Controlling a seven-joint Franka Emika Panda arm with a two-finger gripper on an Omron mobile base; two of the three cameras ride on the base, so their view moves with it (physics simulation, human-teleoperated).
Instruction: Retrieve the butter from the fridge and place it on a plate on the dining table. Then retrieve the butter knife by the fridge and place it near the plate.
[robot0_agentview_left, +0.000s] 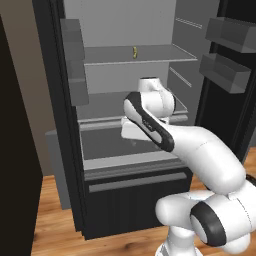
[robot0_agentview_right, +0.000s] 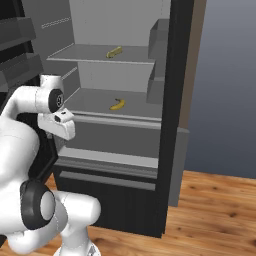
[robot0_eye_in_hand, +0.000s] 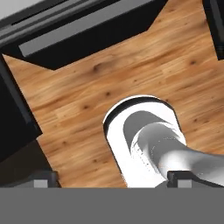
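Observation:
The fridge stands with its doors open, showing light grey shelves. The butter is a small yellow stick lying on the upper shelf. My gripper hangs in front of the fridge's lower part, well below the butter, and points down at the wooden floor. Its fingertips stand wide apart with nothing between them, so it is open. The white hand sits at the level of the lower shelf's front edge. The plate, the dining table and the butter knife are out of view.
A curved yellow banana lies on the shelf below the butter. Door bins jut out on the open right door, and more bins line the other side. Wooden floor spreads in front of the fridge.

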